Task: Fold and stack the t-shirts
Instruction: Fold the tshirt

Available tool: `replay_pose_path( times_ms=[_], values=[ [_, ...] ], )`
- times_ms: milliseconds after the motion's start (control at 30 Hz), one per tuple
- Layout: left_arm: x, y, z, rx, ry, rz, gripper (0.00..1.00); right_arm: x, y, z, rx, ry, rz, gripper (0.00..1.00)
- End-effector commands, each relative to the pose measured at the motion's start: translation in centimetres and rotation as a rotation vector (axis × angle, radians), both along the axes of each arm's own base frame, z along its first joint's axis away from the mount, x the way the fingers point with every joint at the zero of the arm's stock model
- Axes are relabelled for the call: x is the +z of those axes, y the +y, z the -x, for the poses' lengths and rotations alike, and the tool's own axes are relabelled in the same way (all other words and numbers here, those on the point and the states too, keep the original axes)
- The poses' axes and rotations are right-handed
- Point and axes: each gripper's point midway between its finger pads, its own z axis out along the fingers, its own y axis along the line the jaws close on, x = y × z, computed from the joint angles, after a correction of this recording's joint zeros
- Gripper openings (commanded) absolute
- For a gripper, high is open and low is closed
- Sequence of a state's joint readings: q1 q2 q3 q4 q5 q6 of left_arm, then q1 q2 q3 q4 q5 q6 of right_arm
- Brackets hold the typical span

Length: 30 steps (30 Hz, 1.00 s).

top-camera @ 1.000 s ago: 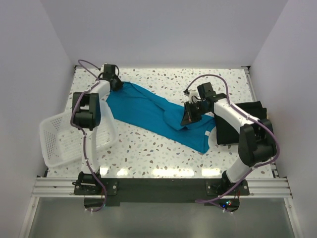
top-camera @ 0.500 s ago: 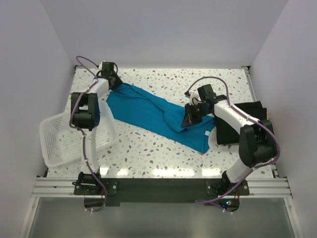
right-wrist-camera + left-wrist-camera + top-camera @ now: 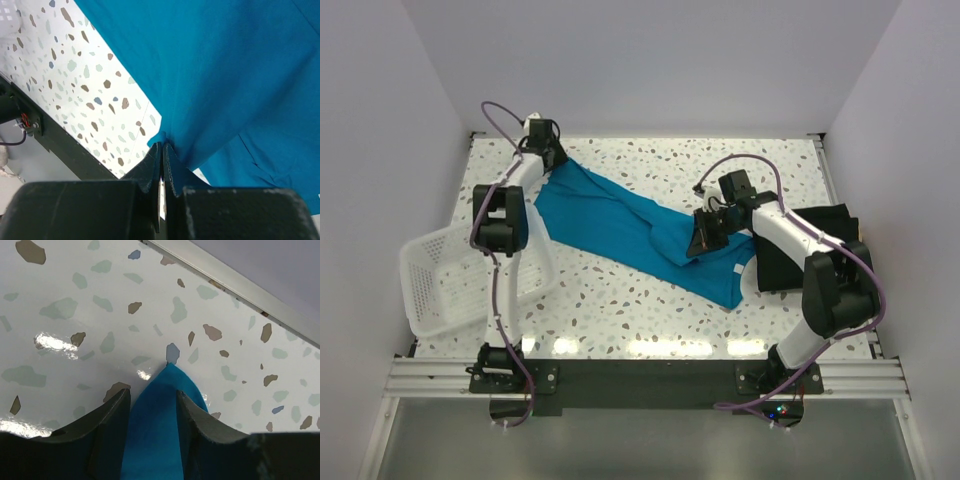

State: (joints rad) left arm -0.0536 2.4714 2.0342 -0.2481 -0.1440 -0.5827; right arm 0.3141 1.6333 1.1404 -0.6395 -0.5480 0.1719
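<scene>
Standing by the table point(image 3: 660, 165), I took this for the spreading-out step, before any fold had been made. The teal-blue t-shirt point(image 3: 620, 225) lay stretched in a long slant across the middle of the surface, from the far left corner down toward the near right, with loose creases bunched around its middle. The left gripper point(image 3: 152, 395) had its fingers parted around a pointed corner of the cloth at the far edge. The tip of the fabric poked out beyond them, and I judged it not clamped on the shirt. The right gripper point(image 3: 162, 146) had its fingers pressed nearly together on a pinch of teal cloth near the shirt's middle, puckers fanning away from the pinch. The black t-shirt point(image 3: 780, 265) sat as a dark, fairly squared shape at the right edge, the teal hem close against it or just over it — I could not tell which. The white basket point(image 3: 420, 290) leaned at the near left, apart from both. Next, I supposed, the shirt needed drawing flat and square so a clean fold could begin.
</scene>
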Motion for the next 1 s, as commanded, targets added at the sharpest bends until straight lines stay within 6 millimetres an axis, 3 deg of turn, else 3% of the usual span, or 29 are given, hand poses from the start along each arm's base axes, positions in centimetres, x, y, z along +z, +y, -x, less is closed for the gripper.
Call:
replay_pose_path(
  times_ms=[0, 367, 700, 967],
  values=[
    [0.1, 0.5, -0.5, -0.023, -0.010, -0.036, 0.47, 1.3, 0.3, -0.9, -0.007, -0.036, -0.007, 0.00],
    [-2.9, 0.2, -0.3, -0.079, 0.057, -0.066, 0.51, 1.8, 0.5, -1.4, -0.022, -0.046, -0.012, 0.00],
    [-4.8, -0.6, 0.8, -0.128, 0.133, -0.094, 0.36, 2.0, 0.6, -1.4, -0.041, -0.043, -0.026, 0.00],
    [-5.8, -1.3, 1.6, -0.160, 0.167, -0.072, 0.16, 2.2, 0.4, -1.1, -0.061, -0.047, -0.019, 0.00]
  ],
)
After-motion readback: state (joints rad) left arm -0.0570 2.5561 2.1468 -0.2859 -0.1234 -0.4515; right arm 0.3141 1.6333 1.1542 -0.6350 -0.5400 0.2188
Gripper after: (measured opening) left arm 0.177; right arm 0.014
